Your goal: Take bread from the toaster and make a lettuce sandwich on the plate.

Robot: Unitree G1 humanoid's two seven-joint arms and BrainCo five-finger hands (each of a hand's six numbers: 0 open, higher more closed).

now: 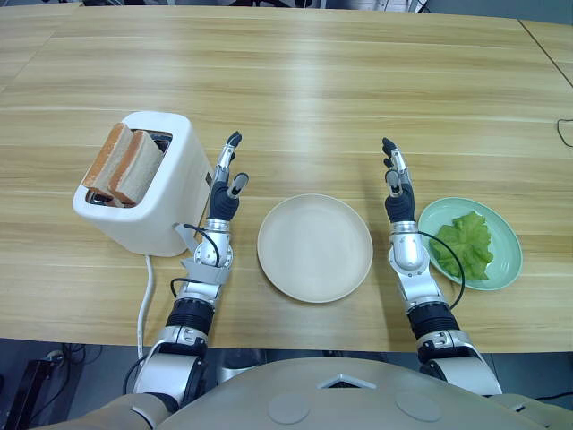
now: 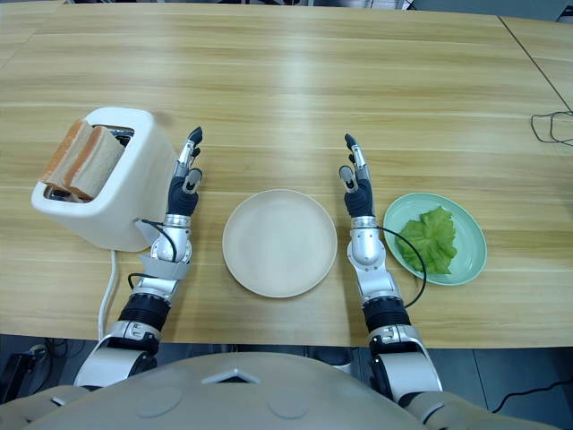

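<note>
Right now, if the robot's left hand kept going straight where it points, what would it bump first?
Probably nothing: the left hand points forward over the table. The toaster stands beside it on its left, seemingly out of that line.

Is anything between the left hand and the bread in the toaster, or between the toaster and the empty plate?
Nothing visible does. The left hand, open, is beside the toaster, whose two bread slices stick up uncovered. Between toaster and plate stands only that hand itself.

Toaster (image 1: 148,193) left, plate (image 1: 314,247) centre, lettuce (image 1: 466,242) right.
</note>
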